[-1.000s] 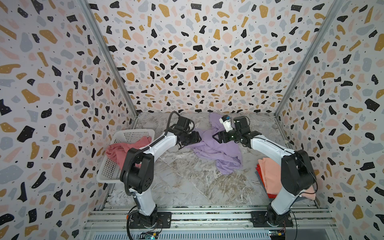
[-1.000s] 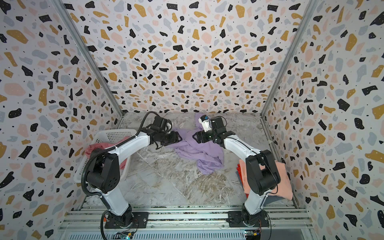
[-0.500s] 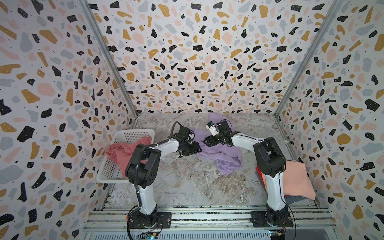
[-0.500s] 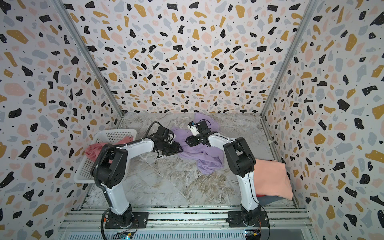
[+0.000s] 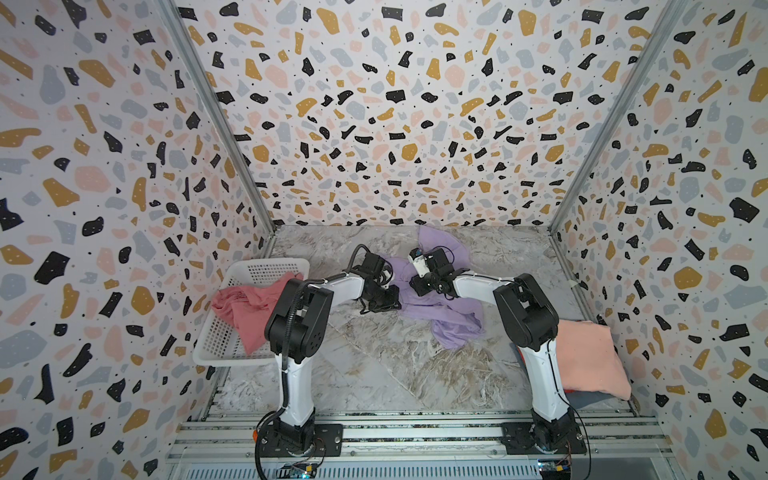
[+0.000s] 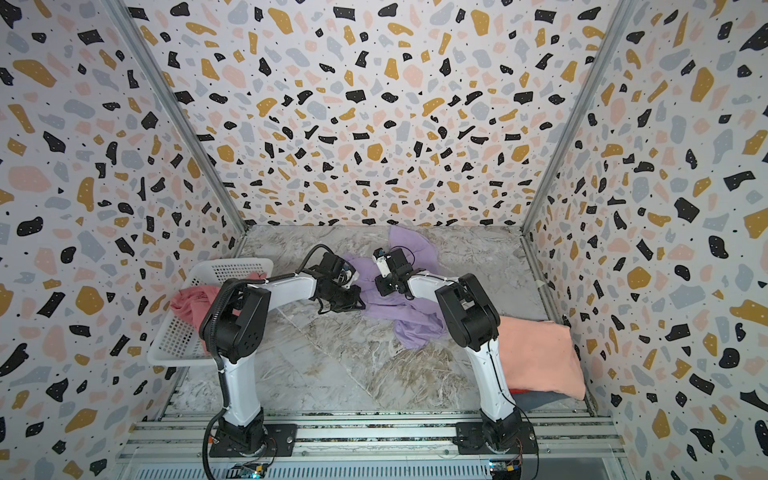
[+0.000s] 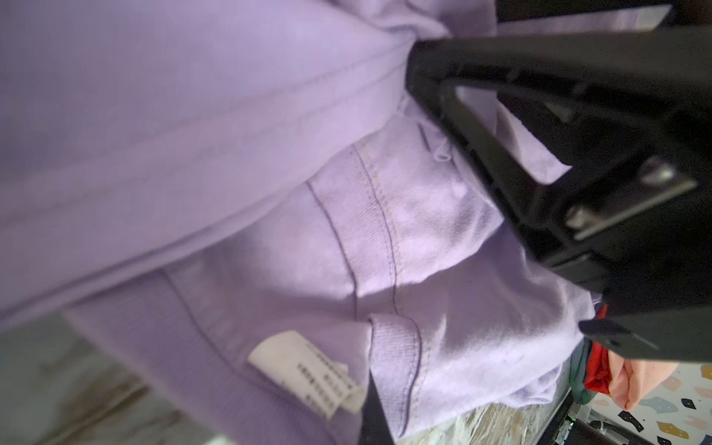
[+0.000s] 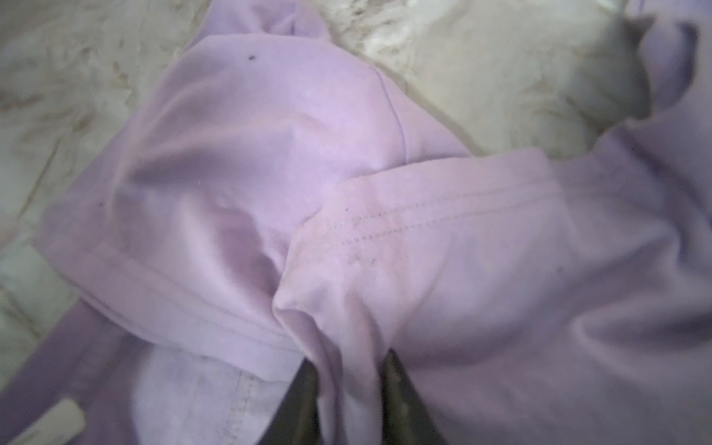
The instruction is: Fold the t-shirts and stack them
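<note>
Crumpled lilac cotton t-shirt [image 5: 455,322] lies toward the back of the marbled table [image 5: 374,374]. Your left gripper [image 5: 392,300] is clamped on a gathered fold; your right gripper [image 8: 348,375] pinches a ridge nearby, presumably to spread it flat.

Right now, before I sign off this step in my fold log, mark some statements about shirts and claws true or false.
The lilac t-shirt lies crumpled on the table. True.
The right claw is shut on it. True.
The left claw hangs open. False: the left claw is shut on the lilac t-shirt too.
The rose pink t-shirt lies flat on the table. False: the rose pink t-shirt sits in the white basket.
The peach t-shirt lies folded on the robot's right. True.
</note>
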### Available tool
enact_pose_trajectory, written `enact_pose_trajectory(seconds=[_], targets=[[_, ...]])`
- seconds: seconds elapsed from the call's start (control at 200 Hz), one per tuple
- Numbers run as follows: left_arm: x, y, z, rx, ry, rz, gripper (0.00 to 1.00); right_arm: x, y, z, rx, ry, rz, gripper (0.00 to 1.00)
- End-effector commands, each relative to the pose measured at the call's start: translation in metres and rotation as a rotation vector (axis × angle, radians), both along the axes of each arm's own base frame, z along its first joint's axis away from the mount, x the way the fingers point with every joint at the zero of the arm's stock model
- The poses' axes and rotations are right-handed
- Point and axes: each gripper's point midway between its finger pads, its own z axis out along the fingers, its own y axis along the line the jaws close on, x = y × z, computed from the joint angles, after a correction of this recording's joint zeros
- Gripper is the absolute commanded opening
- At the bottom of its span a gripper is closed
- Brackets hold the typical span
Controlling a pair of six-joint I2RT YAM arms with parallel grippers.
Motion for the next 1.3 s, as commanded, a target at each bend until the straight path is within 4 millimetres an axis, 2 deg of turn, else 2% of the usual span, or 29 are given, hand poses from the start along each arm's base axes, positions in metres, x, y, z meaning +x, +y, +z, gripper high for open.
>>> enact_pose_trajectory(seconds=[0.0,0.06,0.15,0.225,0.31,0.37,0.436,0.521,0.586,0.661,0.731,0.886,0.966,1.056,1.156,1.297], targets=[[0.005,0.012,0.003,0.001,0.002,0.017,0.00,0.007,0.007,0.030,0.093,0.006,0.012,0.07],[0.009,0.018,0.007,-0.003,-0.009,0.038,0.00,0.010,0.002,0.050,0.177,0.027,0.006,0.00],[0.017,0.026,0.018,-0.032,-0.029,0.076,0.00,0.019,-0.016,0.094,0.319,0.016,-0.033,0.00],[0.027,0.037,0.033,-0.051,-0.058,0.114,0.00,0.024,-0.047,0.138,0.420,-0.027,-0.087,0.00],[0.039,0.053,0.057,-0.082,-0.097,0.165,0.00,0.022,-0.080,0.168,0.473,-0.052,-0.130,0.00],[0.047,0.065,0.074,-0.107,-0.129,0.202,0.00,0.012,-0.101,0.176,0.485,-0.042,-0.145,0.05],[0.053,0.078,0.089,-0.127,-0.151,0.241,0.00,-0.001,-0.127,0.171,0.459,-0.003,-0.192,0.10],[0.055,0.087,0.103,-0.139,-0.173,0.264,0.00,-0.016,-0.172,0.156,0.407,0.047,-0.320,0.30],[0.055,0.088,0.108,-0.138,-0.179,0.268,0.00,-0.022,-0.210,0.154,0.393,0.025,-0.446,0.49],[0.056,0.085,0.108,-0.158,-0.171,0.277,0.00,-0.026,-0.235,0.154,0.407,0.007,-0.521,0.54],[0.058,0.085,0.106,-0.160,-0.166,0.281,0.00,-0.028,-0.231,0.153,0.417,0.017,-0.499,0.54],[0.063,0.084,0.102,-0.153,-0.155,0.274,0.00,-0.030,-0.197,0.134,0.376,0.059,-0.424,0.60],[0.065,0.084,0.102,-0.154,-0.158,0.272,0.00,-0.030,-0.182,0.120,0.317,0.064,-0.398,0.62],[0.066,0.083,0.101,-0.152,-0.154,0.268,0.00,-0.028,-0.169,0.095,0.222,0.058,-0.375,0.67],[0.065,0.083,0.099,-0.151,-0.148,0.265,0.00,-0.013,-0.164,0.072,0.096,0.005,-0.371,0.71],[0.063,0.084,0.099,-0.148,-0.146,0.265,0.00,0.023,-0.168,0.065,-0.081,-0.153,-0.375,0.71]])
